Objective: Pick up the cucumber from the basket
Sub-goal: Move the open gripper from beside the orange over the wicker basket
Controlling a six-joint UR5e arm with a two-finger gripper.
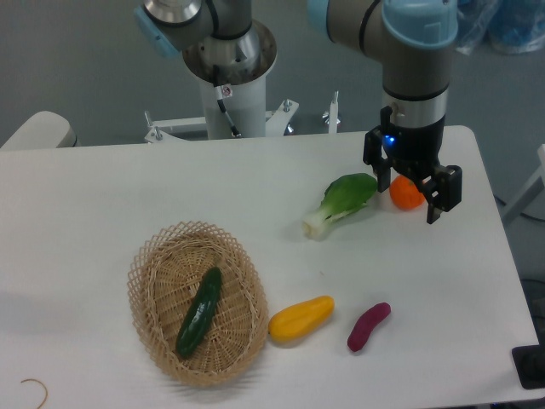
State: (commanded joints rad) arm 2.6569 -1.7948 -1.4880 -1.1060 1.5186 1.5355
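Cucumber (pixel 199 312) lies diagonally in the basket (pixel 145 264), lower left; the gripper (pixel 413 189), spread empty at upper right, should straddle its middle.

A tan woven wicker basket (pixel 146 281) with a rough, lacy open rim holds a smooth, glossy dark green cucumber (pixel 199 311), resting on a matt white table (pixel 102 196), near a black matt gripper (pixel 410 198) below a shiny metal wrist.

Bok choy (pixel 345 201), orange (pixel 406 194), yellow vegetable (pixel 301 318), purple one (pixel 368 327).
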